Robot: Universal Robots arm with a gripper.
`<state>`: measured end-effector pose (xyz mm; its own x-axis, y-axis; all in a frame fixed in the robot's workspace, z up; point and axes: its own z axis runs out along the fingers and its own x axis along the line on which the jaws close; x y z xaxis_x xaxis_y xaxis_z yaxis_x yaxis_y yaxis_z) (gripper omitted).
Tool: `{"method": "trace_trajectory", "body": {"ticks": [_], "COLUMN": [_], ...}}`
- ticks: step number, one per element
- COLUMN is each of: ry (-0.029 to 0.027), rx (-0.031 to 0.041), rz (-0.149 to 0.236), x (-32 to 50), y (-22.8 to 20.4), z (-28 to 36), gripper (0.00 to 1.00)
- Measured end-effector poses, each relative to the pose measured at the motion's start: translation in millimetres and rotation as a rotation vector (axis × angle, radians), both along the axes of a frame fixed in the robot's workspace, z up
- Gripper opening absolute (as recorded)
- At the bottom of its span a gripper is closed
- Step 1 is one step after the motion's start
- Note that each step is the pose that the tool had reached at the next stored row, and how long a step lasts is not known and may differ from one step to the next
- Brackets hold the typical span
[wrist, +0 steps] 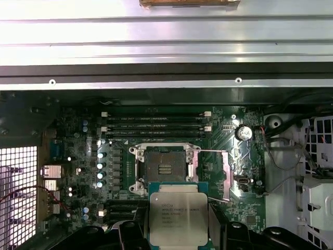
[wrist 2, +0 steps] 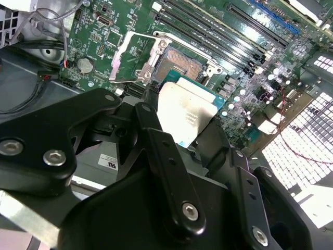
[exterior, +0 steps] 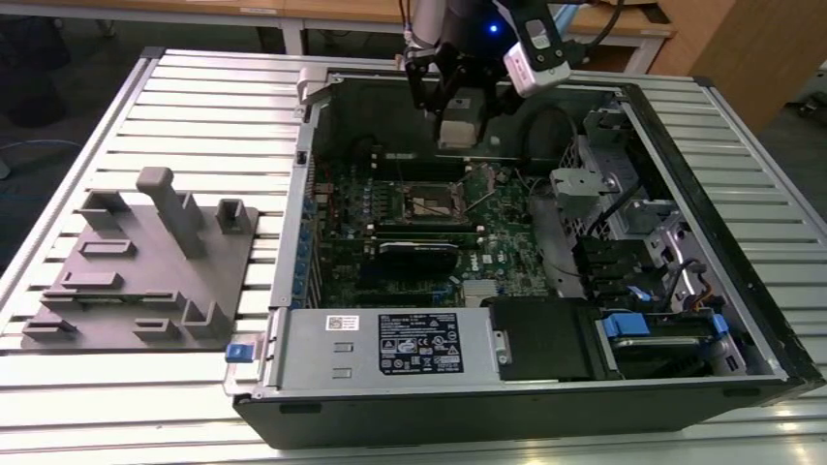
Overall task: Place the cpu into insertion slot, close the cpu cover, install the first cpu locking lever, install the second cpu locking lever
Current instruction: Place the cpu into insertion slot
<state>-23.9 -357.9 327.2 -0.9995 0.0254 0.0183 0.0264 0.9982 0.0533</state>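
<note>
- The cpu (wrist: 178,219) ran off the frame edge in the first wrist view.
- Links of the claw (wrist 2: 184,122) hid part of it in the second wrist view.
- The exterior view's top edge cut off the arm (exterior: 433,19).

the slatted table (exterior: 194,97) bears an open computer case (exterior: 517,412) beside a grey fixture (exterior: 136,281).

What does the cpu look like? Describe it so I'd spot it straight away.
Look inside the open computer case, above its green motherboard. Held in the black pincer is the cpu: a small flat square whose pale silvery top stands out from the dark open socket nearby.
</note>
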Motion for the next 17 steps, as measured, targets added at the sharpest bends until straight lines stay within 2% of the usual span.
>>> {"method": "trace_trajectory", "body": {"ticks": [8, 17], "ry": [0.0000, -0.0002], "rx": [0.0000, -0.0001], "rz": [0.000, 0.010], "x": [-2.8, -3.2], "y": [0.0, 0.0], "z": [-1.8, -17.5], "gripper": [0.54, 0.54]}}
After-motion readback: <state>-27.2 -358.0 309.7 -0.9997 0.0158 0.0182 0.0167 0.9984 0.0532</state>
